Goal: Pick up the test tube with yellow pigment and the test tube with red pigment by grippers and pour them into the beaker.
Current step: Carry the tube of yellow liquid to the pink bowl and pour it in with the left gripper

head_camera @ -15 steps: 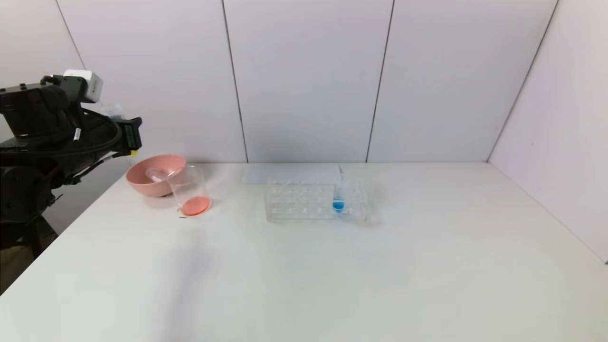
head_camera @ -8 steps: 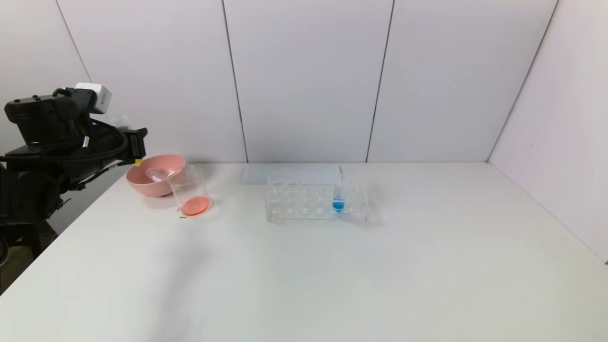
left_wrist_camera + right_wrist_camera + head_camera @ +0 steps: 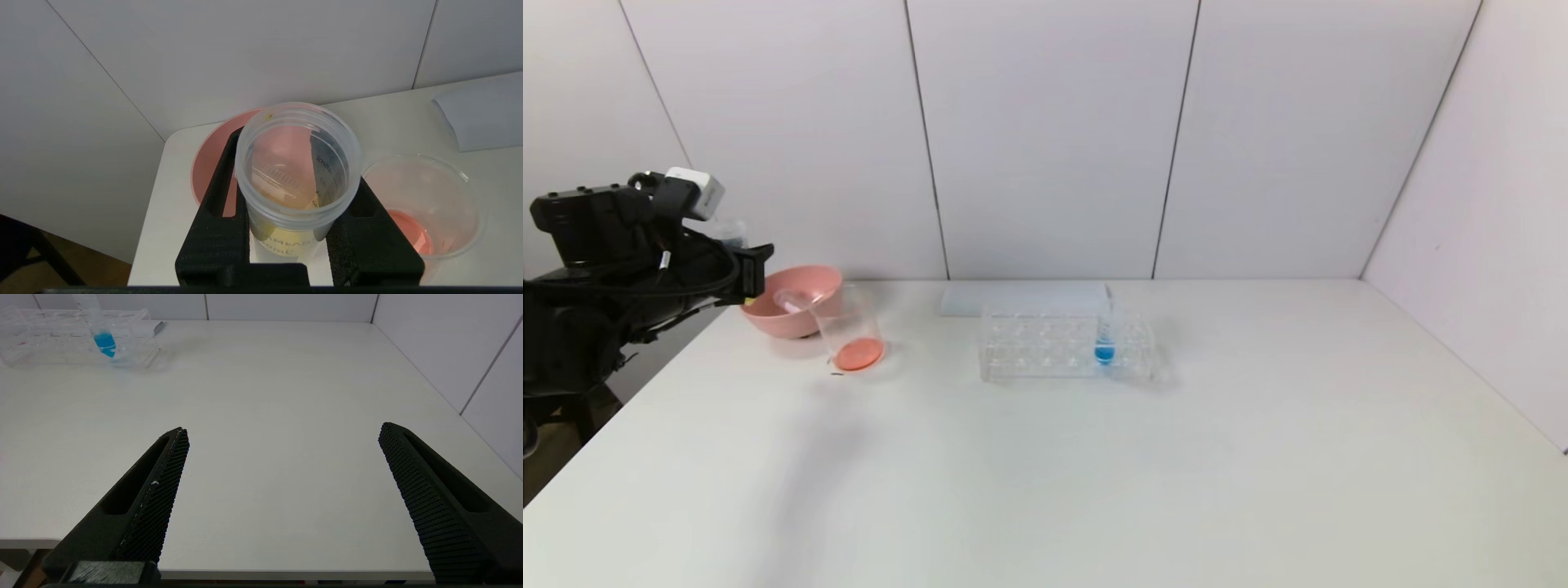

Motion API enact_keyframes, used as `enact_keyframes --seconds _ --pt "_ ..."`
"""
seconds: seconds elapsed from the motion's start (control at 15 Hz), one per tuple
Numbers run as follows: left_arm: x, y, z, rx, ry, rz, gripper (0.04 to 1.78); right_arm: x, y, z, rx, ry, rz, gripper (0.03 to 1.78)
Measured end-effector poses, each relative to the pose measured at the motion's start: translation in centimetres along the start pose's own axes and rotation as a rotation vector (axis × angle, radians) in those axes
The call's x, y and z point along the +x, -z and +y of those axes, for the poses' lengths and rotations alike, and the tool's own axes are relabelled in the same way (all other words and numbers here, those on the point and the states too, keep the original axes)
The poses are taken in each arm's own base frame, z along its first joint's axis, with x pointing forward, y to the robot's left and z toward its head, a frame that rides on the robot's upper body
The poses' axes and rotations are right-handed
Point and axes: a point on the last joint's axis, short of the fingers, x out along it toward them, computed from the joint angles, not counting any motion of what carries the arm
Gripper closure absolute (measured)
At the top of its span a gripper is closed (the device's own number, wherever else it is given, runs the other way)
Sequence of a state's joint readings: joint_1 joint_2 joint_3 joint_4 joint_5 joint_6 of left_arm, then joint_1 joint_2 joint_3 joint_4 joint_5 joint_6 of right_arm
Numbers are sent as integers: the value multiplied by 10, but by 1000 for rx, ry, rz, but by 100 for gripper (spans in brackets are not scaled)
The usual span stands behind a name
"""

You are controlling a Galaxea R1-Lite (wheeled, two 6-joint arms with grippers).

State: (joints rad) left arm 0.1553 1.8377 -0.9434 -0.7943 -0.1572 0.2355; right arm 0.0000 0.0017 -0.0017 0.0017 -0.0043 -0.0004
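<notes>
My left gripper (image 3: pixel 754 271) is shut on the test tube with yellow pigment (image 3: pixel 286 241). In the left wrist view (image 3: pixel 296 179) the tube's open mouth faces the camera, with yellow liquid at its lower end, above the pink bowl (image 3: pixel 208 163). The beaker (image 3: pixel 849 327) stands right of the bowl with orange-red liquid in its bottom; it also shows in the left wrist view (image 3: pixel 449 179). A clear, empty-looking tube (image 3: pixel 791 300) lies in the bowl (image 3: pixel 768 318). No tube holding red liquid shows. My right gripper (image 3: pixel 282 433) is open and empty at the table's front edge.
A clear tube rack (image 3: pixel 1045 347) stands mid-table with a blue-liquid tube (image 3: pixel 1104 343) in it; both show in the right wrist view, rack (image 3: pixel 61 339) and tube (image 3: pixel 104 339). A white sheet (image 3: pixel 1021 298) lies behind the rack. Walls close the back and right.
My left arm has come down and a little towards the pink bowl, still holding the yellow tube. Nothing else has moved.
</notes>
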Motion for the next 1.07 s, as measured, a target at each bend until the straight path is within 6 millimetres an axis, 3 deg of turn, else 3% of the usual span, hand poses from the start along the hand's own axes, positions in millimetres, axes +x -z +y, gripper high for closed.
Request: enact_keyframes --seconds 0.47,1.07 --pt "4 6 20 150 201 23 130 0 0 0 0 0 0 11" --pt "11 9 20 181 310 -2 130 0 0 0 0 0 0 11"
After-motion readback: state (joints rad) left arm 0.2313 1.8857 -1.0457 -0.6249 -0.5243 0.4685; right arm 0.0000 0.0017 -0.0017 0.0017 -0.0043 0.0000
